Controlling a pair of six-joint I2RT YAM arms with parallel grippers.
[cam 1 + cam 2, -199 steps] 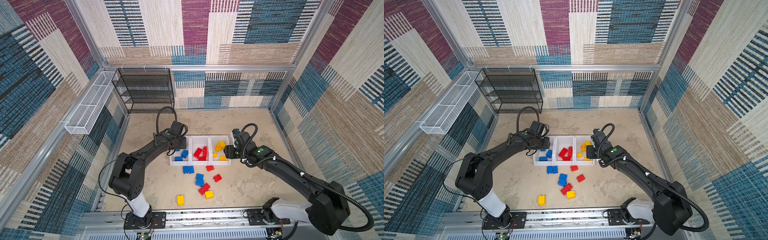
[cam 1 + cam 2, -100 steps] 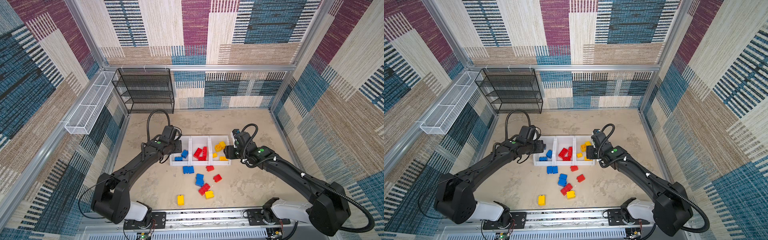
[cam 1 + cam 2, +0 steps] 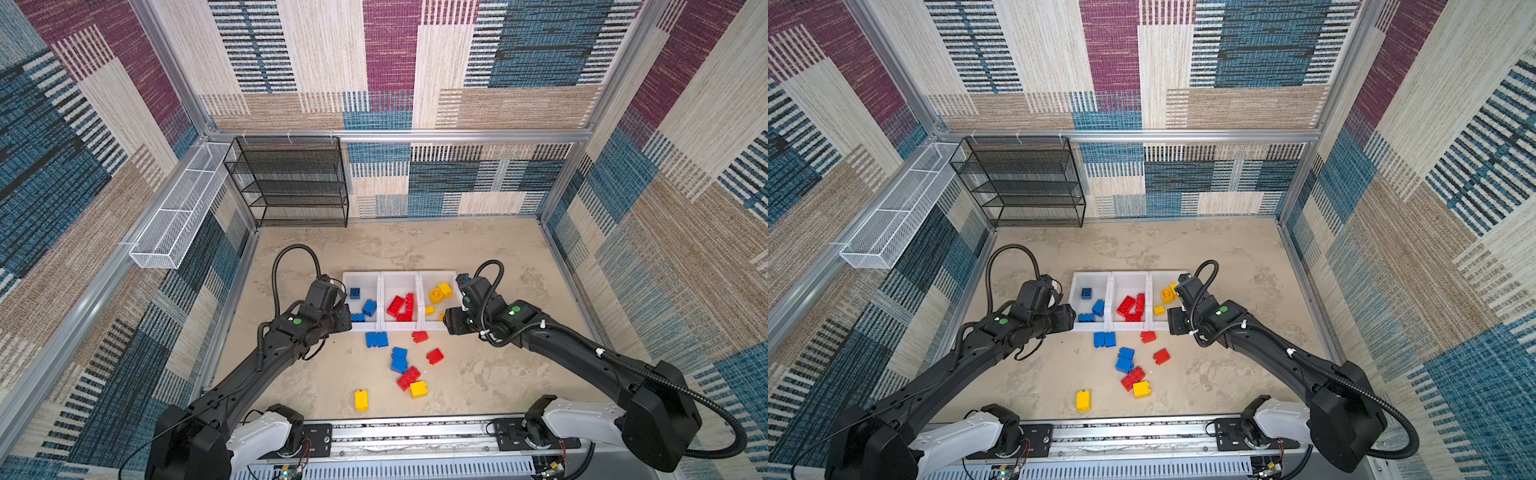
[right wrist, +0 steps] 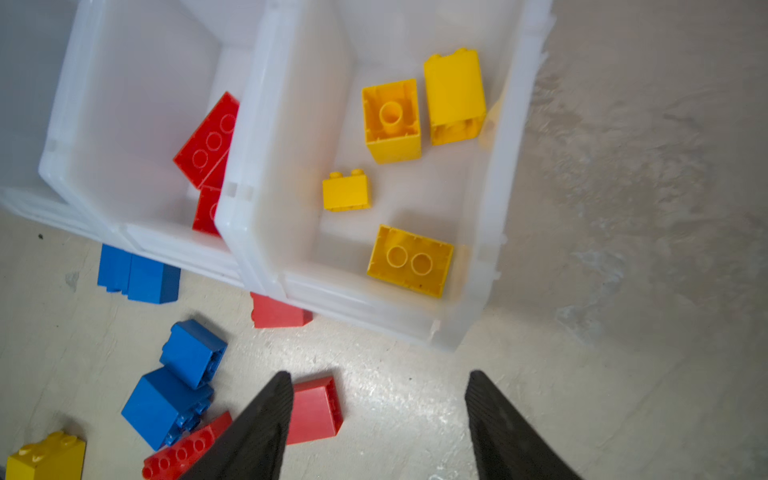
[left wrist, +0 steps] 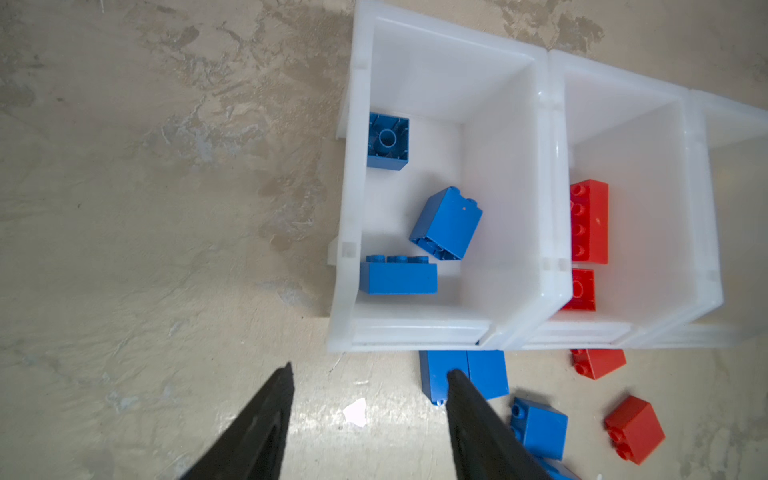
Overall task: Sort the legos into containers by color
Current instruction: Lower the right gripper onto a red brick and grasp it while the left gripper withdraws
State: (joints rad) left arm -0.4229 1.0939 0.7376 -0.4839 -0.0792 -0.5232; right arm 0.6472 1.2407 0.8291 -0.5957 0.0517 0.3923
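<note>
Left end effector (image 5: 370, 369) and right end effector (image 4: 380, 374) spread, empty; oblong red lego (image 3: 408, 378) apparently diagonal.

2 matte-black arms (image 3: 257, 365) have white base housings (image 3: 257, 432), corrugated cable loops (image 3: 274, 282) and 1 green dot (image 3: 296, 320) each; left gripper (image 5: 370, 367) and right gripper (image 4: 379, 372) bear tapered black fingers (image 5: 257, 428).

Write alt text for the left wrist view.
Open and empty, the left gripper hovers before white bins: three blue bricks in the nearest, red bricks in the next. Loose bricks, blue and red, lie on the table.
</note>
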